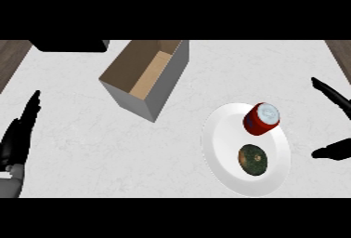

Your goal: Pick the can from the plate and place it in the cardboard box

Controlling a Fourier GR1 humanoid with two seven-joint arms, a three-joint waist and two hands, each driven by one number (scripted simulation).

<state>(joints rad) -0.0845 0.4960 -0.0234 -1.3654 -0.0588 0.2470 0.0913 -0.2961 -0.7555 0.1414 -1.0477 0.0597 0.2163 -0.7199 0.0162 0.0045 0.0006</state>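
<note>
A: What is the biggest thing here?

B: The white worktop. Everything sits on it.

A: And next?

B: The cardboard box. It is at the back, a bit to the left. Its open side faces up and you can see the brown inside. It sits at a slant.

A: What about the plate?

B: The white plate is on the right part of the worktop, well apart from the box. There is bare worktop between them.

A: Where are the hands?

B: The left hand is at the left edge. Its fingers are straight, close together, and point up. It holds nothing. A bit of grey arm shows under it.

A: And the other one?

B: The right hand is at the right edge, just beside the plate. Its fingers and its thumb are spread wide apart. It is not touching the plate or anything on it.

A: Where is the can?

B: The red can is on the back part of the plate. You can see its silver top.

A: Is anything else on the plate?

B: Yes, a round dark green thing, just in front of the can. I cannot tell what it is.
</note>
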